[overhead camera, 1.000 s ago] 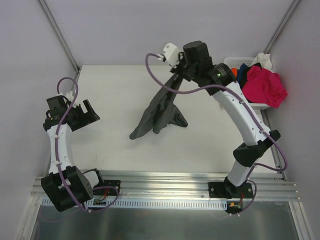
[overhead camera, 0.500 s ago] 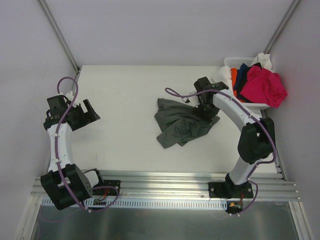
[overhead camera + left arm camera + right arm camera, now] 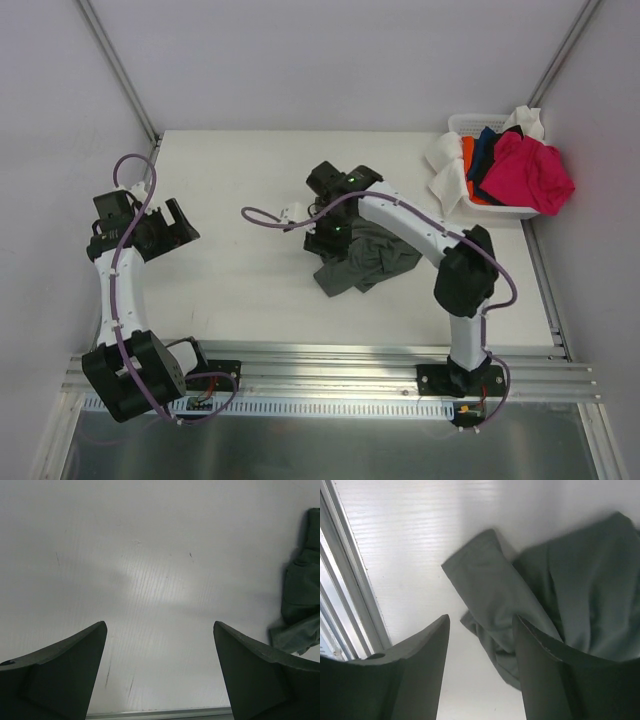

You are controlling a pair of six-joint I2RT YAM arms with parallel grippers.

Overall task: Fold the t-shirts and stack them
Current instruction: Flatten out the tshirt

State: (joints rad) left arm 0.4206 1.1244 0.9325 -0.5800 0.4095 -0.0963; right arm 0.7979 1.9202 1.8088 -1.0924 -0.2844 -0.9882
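Note:
A dark charcoal grey t-shirt (image 3: 372, 256) lies crumpled at the middle of the table. My right gripper (image 3: 331, 243) hovers over its left edge, open, with nothing held. In the right wrist view the shirt (image 3: 580, 580) has a fold lying between the fingers, and the right gripper (image 3: 481, 617) is not closed on the cloth. My left gripper (image 3: 181, 222) stands open near the table's left side, away from the shirt. In the left wrist view the left gripper (image 3: 160, 625) has only bare table between its fingers, and the shirt (image 3: 301, 600) shows at the right edge.
A white basket (image 3: 458, 124) sits at the back right corner. It holds a magenta-pink shirt (image 3: 530, 170), an orange one (image 3: 467, 156), a navy one (image 3: 488, 144) and white cloth (image 3: 440, 166) hanging over its rim. The metal rail (image 3: 330, 358) runs along the near edge.
The right arm came down from holding the grey shirt in the air, let it drop in a heap on the table, opened, and swung left over the shirt's left edge. The left arm stayed still.

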